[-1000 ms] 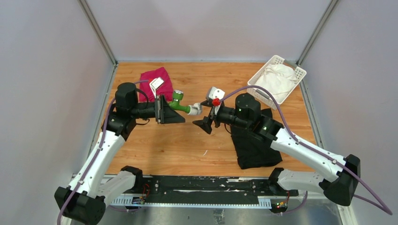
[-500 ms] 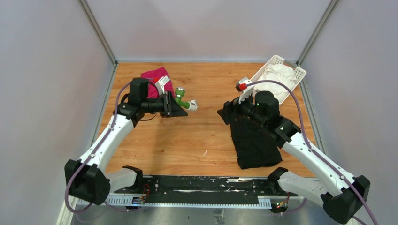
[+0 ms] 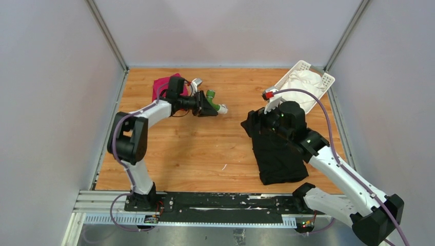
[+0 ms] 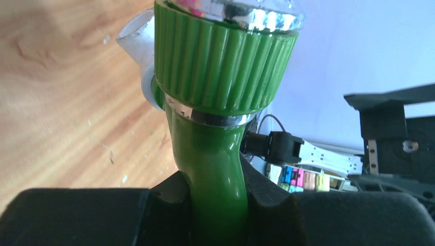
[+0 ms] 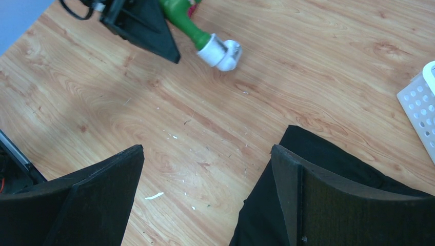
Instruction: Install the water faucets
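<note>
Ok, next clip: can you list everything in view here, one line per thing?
green tap: one, green with a ribbed round knob, far left-centre, gripped by its stem
white pipe fitting: one, white, on the tap's end
red cloth: one, red, far left of the table
black cloth: one, black, right of centre
basket: one, white, far right corner
white cloth: one, white, inside the basket
table: one, wood
left arm: one, white and black, jaws shut on the green tap
right arm: one, white and black, jaws open and empty, above the black cloth's edge
</note>
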`<state>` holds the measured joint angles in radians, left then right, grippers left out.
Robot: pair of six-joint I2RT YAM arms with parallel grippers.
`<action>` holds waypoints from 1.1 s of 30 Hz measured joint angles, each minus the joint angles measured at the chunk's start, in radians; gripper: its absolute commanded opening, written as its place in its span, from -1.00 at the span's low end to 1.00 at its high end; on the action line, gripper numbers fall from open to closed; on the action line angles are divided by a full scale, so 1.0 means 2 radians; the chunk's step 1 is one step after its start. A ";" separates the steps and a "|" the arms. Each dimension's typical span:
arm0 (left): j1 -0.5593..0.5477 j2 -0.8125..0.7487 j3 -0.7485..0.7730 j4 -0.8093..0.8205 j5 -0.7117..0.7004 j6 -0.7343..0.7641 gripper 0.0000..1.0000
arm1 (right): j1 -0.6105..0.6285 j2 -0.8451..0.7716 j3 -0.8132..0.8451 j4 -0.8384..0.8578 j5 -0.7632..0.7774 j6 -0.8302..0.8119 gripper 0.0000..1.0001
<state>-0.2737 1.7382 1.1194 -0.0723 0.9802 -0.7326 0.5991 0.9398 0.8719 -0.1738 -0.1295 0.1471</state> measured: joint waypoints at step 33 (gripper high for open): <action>-0.012 0.107 0.195 -0.270 -0.215 0.198 1.00 | -0.001 -0.065 -0.007 -0.068 0.080 -0.011 0.99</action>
<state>-0.2970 1.9514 1.5089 -0.6132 0.5510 -0.3374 0.5964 0.8104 0.8574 -0.3107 0.0296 0.1242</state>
